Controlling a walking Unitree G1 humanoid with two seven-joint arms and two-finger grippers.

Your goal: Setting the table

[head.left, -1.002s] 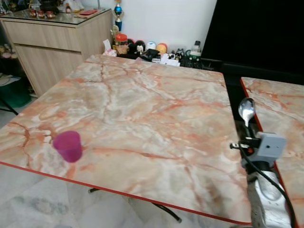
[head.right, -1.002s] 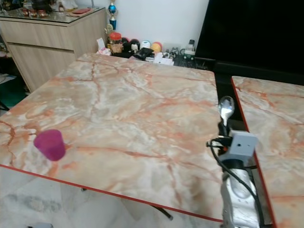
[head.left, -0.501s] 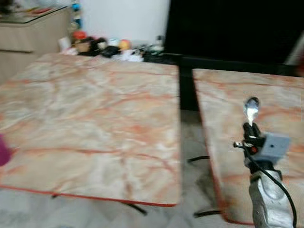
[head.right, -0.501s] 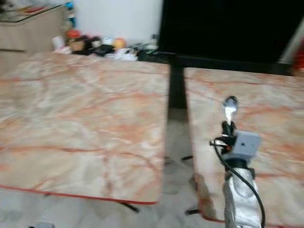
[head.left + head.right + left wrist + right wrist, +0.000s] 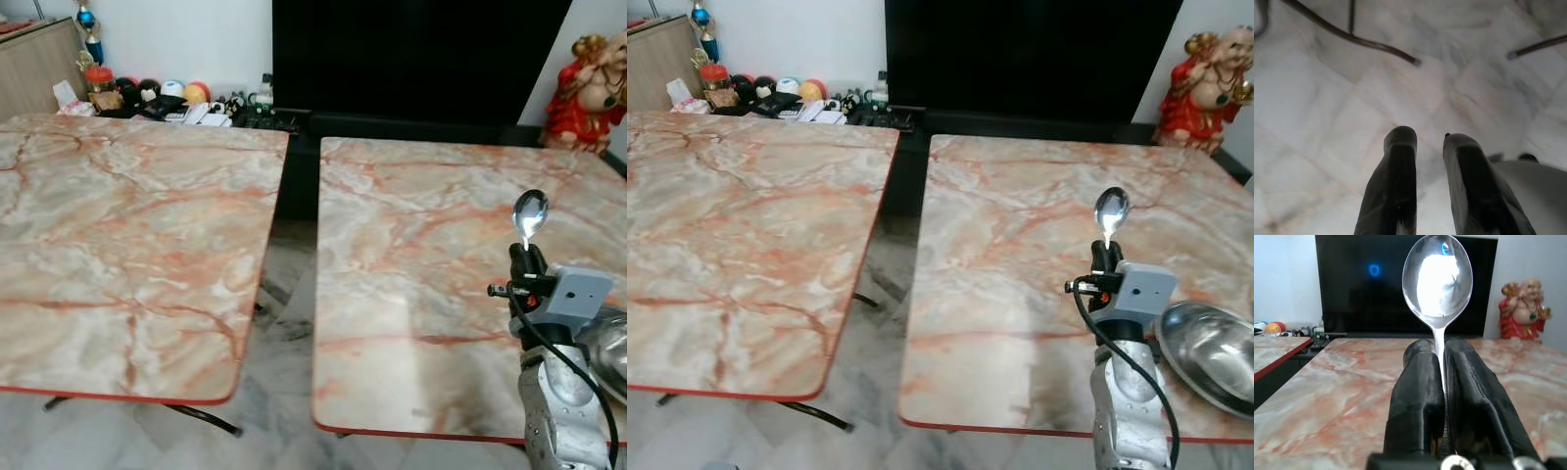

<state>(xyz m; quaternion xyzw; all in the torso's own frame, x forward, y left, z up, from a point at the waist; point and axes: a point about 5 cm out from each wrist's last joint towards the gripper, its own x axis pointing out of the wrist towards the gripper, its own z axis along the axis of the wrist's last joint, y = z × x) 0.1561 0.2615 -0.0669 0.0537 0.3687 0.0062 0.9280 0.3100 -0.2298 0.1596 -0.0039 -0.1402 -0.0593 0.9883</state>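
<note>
Marble-patterned in orange and cream, the left-hand table [image 5: 127,245] with its thin red edge stands apart from a matching right-hand table [image 5: 1019,255], a strip of pale tiled floor [image 5: 279,313] between them. Hanging low over that floor, the left gripper [image 5: 1430,147] has its black fingers slightly parted around nothing. Above the right-hand table's near edge, the right gripper [image 5: 1106,257] pinches the handle of a shiny metal spoon [image 5: 1111,212], bowl upright. Just beside it lies a round steel bowl [image 5: 1215,352]; a red-robed figurine [image 5: 586,93] stands beyond.
</note>
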